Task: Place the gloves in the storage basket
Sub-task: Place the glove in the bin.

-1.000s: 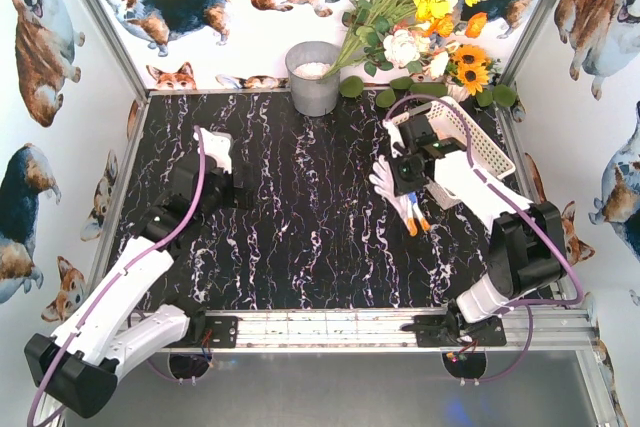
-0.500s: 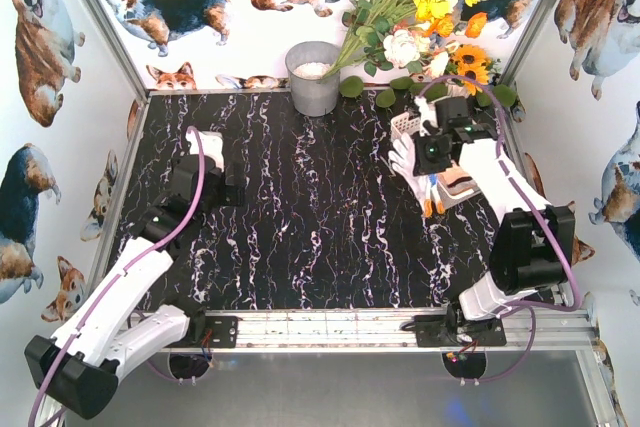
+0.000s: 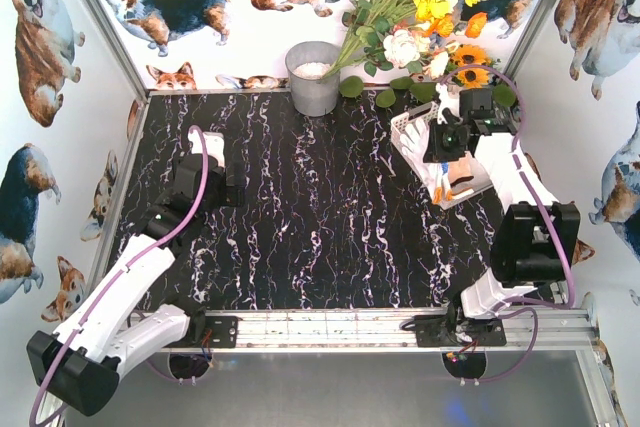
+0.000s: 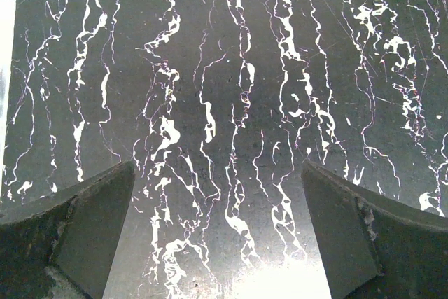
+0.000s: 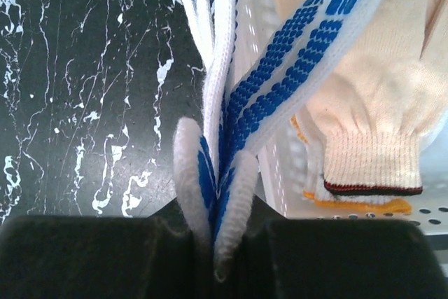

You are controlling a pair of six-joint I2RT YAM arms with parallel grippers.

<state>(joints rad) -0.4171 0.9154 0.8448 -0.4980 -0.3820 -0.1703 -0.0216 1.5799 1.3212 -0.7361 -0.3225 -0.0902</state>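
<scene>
My right gripper point(image 3: 446, 139) is shut on a pair of blue-and-white dotted gloves point(image 5: 280, 82), pinched between the jaws in the right wrist view. They hang with their orange cuffs point(image 3: 438, 193) over the near-left part of the white storage basket point(image 3: 404, 129). A cream knit glove point(image 5: 378, 96) lies inside the basket, whose slotted wall point(image 5: 255, 12) stands just right of the held gloves. At the left side of the table my left gripper point(image 3: 214, 147) is open over bare black marble point(image 4: 217, 103), with nothing between its fingers point(image 4: 91, 222).
A grey metal bucket point(image 3: 313, 77) stands at the back centre. A bunch of artificial flowers point(image 3: 420, 7) leans over the back right, just behind the basket. Walls printed with corgis close in the table on three sides.
The right arm has carried the dotted gloves from above the mid-right of the table up and right, over the basket. The left arm has moved slightly left.
</scene>
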